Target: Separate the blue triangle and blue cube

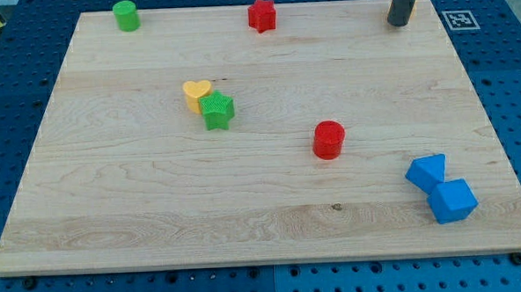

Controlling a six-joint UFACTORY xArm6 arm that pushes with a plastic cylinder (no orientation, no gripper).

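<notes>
Ribbed blue triangle [426, 171] seemingly touches blue cube [452, 200].

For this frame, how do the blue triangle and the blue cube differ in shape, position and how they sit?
The blue triangle is a wedge with a pointed outline; the blue cube is boxier and looks larger. The triangle lies toward the view's upper left of the pair; the cube sits nearer the board's bottom-right corner. They share the same blue and look to be touching. My tip is far off, at the view's top.
</notes>
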